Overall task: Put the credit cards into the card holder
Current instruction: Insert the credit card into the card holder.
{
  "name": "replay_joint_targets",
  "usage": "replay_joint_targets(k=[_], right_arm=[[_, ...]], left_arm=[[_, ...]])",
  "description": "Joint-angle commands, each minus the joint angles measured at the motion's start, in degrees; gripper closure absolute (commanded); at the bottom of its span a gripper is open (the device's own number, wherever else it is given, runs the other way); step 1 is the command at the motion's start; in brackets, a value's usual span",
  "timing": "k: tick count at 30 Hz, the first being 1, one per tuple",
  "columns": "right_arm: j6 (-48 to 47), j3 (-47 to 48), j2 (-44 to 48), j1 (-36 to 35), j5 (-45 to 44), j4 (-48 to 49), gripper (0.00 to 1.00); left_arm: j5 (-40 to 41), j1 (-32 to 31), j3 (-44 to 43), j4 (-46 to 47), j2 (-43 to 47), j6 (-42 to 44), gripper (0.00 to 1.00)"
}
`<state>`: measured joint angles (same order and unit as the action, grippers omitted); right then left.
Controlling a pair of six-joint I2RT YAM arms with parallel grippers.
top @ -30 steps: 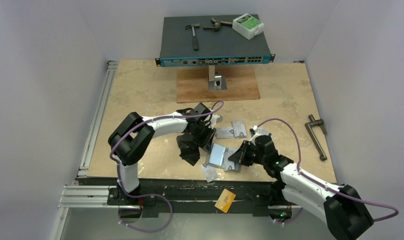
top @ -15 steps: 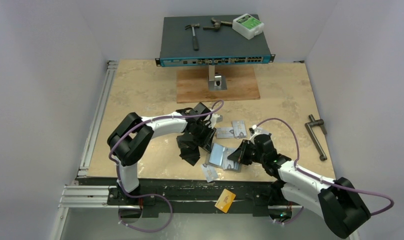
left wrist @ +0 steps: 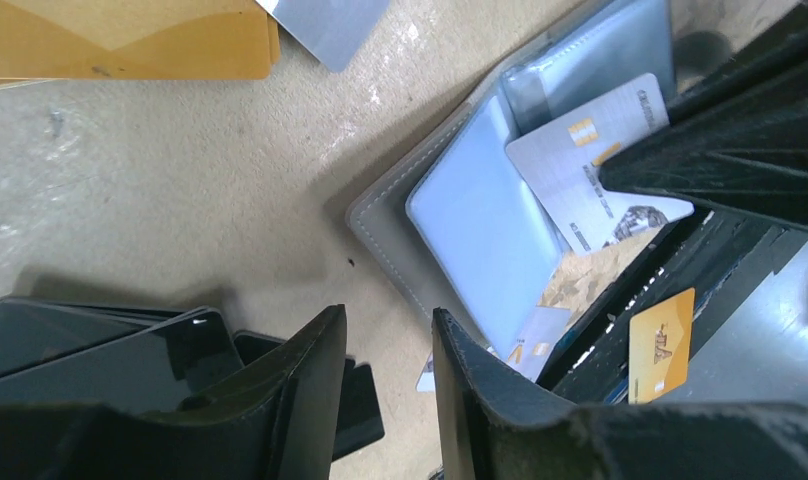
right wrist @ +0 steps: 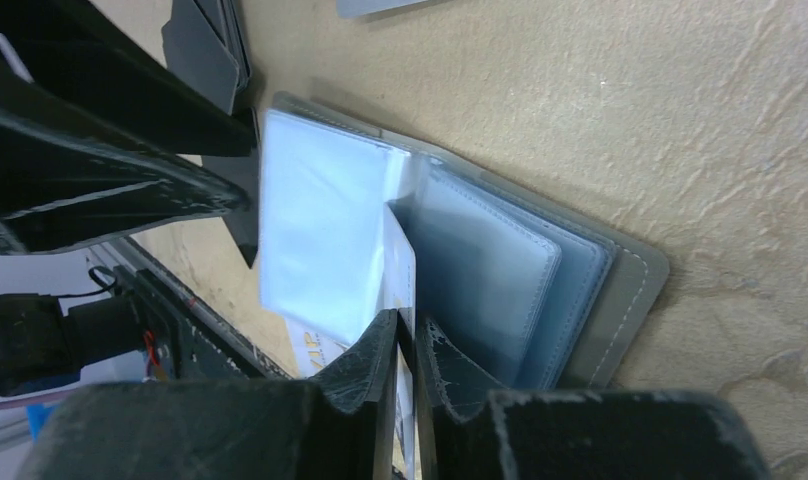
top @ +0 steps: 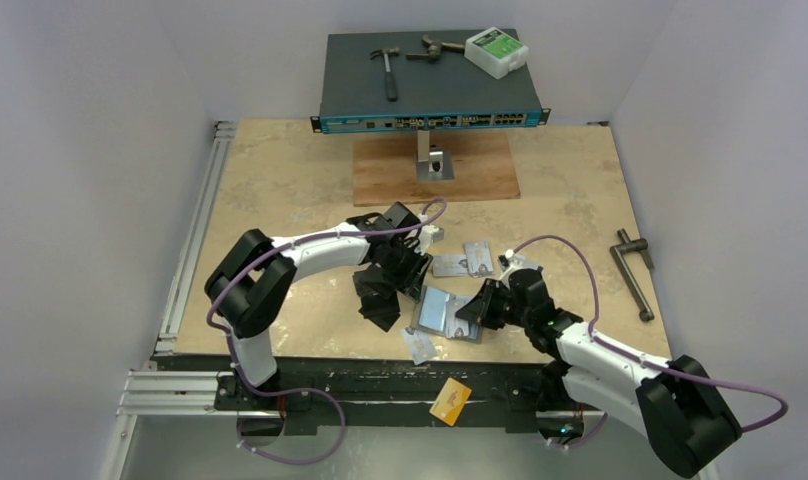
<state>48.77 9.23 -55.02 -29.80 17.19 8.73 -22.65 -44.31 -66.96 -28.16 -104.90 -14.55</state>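
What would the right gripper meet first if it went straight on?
Probably the open card holder: the right gripper, shut on a white card, points at its clear pockets.

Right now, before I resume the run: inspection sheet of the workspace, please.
Surface: beige board, mottled, nothing spilled that I can see.
Job's things: card holder lies open; silver card stands at its pockets; silver cards lie loose behind it; orange card lies off the board on the front rail; black cards lie loose left of the holder.
Clutter: metal tool near the right edge.
Grippers: right gripper shut on the silver card; left gripper open, empty.
Cables: purple cables loop over both arms; no snag seen.
Surroundings: network switch on a stand, carrying a hammer and a white box.
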Motion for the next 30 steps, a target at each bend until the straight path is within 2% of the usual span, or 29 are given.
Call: replay_joint_targets(k=[1, 6, 12, 18, 24, 30], right_arm=[[-2.47, -0.72, 0.07, 0.39, -2.41, -1.00, 0.90], [-3.47, 0.17, -1.41, 0.44, -2.79, -1.64, 0.90], [-3.88, 0.95, -1.03, 0.44, -3.52, -3.10, 0.77], [-3.25, 1.54, 0.11, 0.38, -3.92, -5.29, 0.72], [-3.07, 2.37, -0.03, 0.40, -4.26, -7.22, 0.72], [-3.58, 4.98, -1.64, 0.40, -3.67, -10.44, 0.76]], left_arm=[[1.95, 1.01, -1.58, -1.81, 5.75, 3.78, 0.63], [1.69, 1.07, -2.88, -4.58, 7.54, 8.29, 0.65], [-6.64, -0.16, -5.39, -7.51, 6.25, 16.16, 0.66], [-9.18, -3.30, -7.85, -8.86, 2.60, 22.24, 0.69], [-6.32, -5.40, -8.37, -9.15, 2.31, 26.58, 0.70], [-2.20, -7.01, -8.56, -9.27, -0.46, 30.01, 0.71]])
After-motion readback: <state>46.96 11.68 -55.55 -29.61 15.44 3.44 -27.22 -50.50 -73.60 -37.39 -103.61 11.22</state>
